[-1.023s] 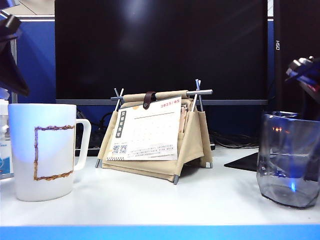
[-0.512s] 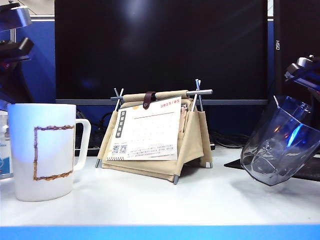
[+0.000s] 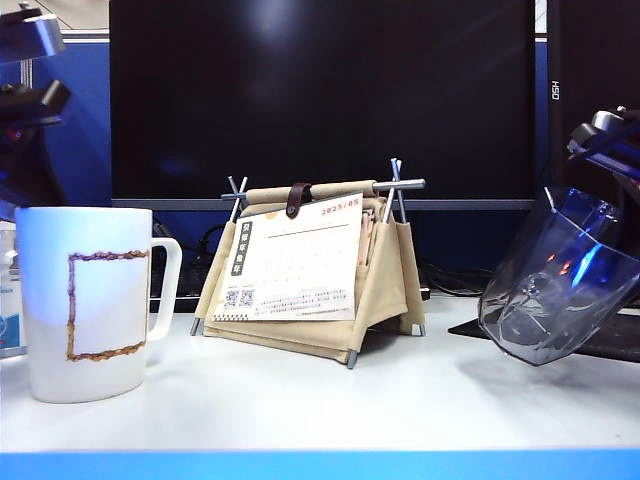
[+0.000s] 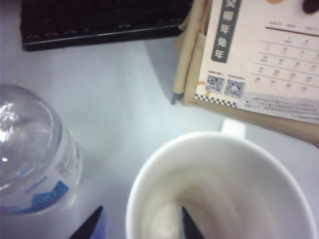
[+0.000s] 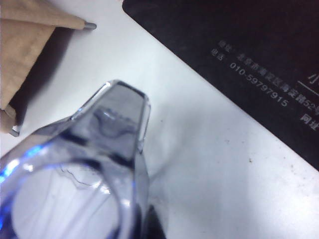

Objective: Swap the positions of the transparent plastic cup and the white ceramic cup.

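White ceramic cup [image 3: 88,300], at the exterior view's lower left, looks heavy, stiff and glossy; its wall near the rim suits a pinch. The left gripper [image 4: 137,224] has its jaws apart, one finger [image 4: 190,226] inside that wall, one outside. Smaller, at the right edge, the transparent plastic cup [image 3: 555,280] hangs tilted off the table [image 3: 330,405], clamped at its rim by the right gripper [image 3: 605,140]; thin, light, probably slippery

Bare counter [image 3: 420,400] lies open between the white ceramic cup [image 3: 88,300] at left and the tilted transparent plastic cup [image 3: 555,280] at right. The canvas calendar stand [image 3: 310,270] blocks the far middle; a clear bottle [image 4: 30,154] crowds the mug's left.
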{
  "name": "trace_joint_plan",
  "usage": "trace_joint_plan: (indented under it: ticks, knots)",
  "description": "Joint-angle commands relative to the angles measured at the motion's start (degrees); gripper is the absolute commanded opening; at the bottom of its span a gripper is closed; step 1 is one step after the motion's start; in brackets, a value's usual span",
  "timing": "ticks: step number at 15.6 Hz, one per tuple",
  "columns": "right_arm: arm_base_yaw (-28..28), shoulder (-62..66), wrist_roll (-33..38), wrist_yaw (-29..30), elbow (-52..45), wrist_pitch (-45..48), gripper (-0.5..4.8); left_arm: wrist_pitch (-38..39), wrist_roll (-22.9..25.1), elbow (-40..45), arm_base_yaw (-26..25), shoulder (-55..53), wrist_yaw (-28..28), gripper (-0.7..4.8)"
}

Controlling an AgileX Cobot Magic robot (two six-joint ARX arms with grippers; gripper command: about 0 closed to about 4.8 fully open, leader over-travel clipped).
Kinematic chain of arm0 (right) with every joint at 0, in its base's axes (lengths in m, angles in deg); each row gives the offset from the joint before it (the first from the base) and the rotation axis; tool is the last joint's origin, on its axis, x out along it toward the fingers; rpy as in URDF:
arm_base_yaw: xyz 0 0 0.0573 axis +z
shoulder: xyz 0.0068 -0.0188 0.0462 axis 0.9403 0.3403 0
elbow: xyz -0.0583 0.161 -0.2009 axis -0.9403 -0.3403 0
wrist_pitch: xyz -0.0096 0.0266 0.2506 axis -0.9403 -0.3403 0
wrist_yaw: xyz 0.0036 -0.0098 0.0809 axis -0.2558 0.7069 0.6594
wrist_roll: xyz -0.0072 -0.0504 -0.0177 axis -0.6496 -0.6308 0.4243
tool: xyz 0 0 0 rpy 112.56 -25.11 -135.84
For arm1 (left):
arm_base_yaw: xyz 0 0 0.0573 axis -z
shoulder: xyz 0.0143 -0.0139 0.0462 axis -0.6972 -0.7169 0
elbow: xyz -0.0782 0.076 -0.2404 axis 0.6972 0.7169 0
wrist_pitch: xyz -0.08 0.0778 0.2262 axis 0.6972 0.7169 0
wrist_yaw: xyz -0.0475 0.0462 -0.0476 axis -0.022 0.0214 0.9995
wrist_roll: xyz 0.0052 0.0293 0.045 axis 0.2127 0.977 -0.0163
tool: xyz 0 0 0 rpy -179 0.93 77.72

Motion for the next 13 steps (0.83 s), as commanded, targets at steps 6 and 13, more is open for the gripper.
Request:
trace_joint_plan:
  ticks: [6, 13]
  knots:
    - [0.1, -0.2, 0.0, 1.5, 0.5, 1.5, -0.06, -0.3, 0.9, -0.1, -1.3, -7.6, 0.5, 1.92]
    - [0.1, -0.2, 0.0, 1.7, 0.5, 2.7, -0.06, -3.3, 1.5, -1.0, -1.3, -8.5, 0.5, 0.22]
